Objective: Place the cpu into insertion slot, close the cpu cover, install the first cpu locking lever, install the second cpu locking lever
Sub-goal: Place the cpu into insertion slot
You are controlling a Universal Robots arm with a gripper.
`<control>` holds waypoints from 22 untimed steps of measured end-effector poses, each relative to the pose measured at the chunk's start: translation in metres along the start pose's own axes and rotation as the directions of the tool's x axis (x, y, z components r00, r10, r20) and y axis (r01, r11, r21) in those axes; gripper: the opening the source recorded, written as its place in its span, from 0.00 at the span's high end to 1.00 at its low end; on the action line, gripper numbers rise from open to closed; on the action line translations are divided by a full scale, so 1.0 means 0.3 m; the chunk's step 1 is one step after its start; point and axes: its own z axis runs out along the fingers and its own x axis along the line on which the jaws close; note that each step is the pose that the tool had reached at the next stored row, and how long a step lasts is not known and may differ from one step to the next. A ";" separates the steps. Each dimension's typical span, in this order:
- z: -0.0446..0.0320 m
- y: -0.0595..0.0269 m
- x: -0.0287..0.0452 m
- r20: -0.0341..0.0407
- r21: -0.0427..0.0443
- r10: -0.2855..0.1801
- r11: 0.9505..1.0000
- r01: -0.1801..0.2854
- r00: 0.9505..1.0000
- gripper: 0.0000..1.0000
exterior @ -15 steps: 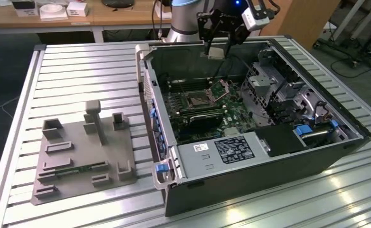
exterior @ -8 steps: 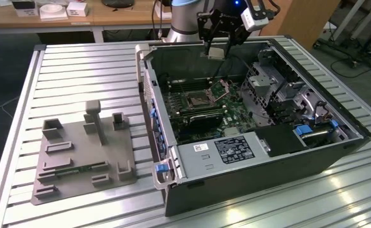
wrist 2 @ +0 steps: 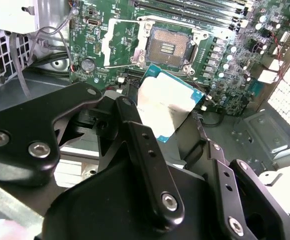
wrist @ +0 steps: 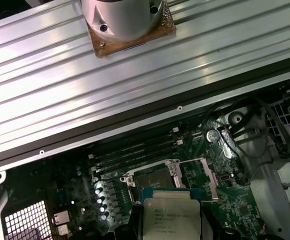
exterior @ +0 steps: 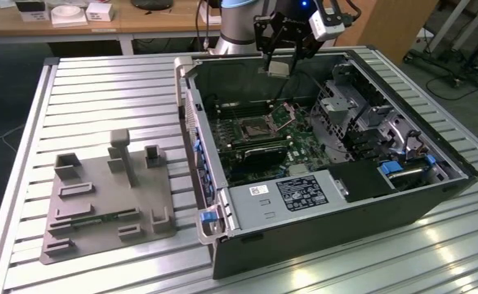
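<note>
step: placing the cpu; i judge it early, with nothing seated yet.
gripper: fingers drawn in on the cpu, pinching two opposite edges.
cpu location: held in the air over the open computer case, above the motherboard, near the insertion slot but clear of it.
cpu cover: swung up on its hinge beside the slot; slot bare.
technique: i would keep the chip level, square its corners to the slot and lower it straight, with no sideways push.
risk: bent contacts; clipping the raised cover.
</note>
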 end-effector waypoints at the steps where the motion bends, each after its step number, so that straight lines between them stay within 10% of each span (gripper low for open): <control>1: 0.000 0.000 0.000 0.000 0.000 0.006 1.000 -0.006 1.000 0.46; 10: 0.005 0.000 0.000 0.009 -0.003 0.106 0.994 -0.106 0.994 0.46; 22: 0.005 0.000 0.000 0.010 -0.003 0.115 0.993 -0.115 0.993 0.46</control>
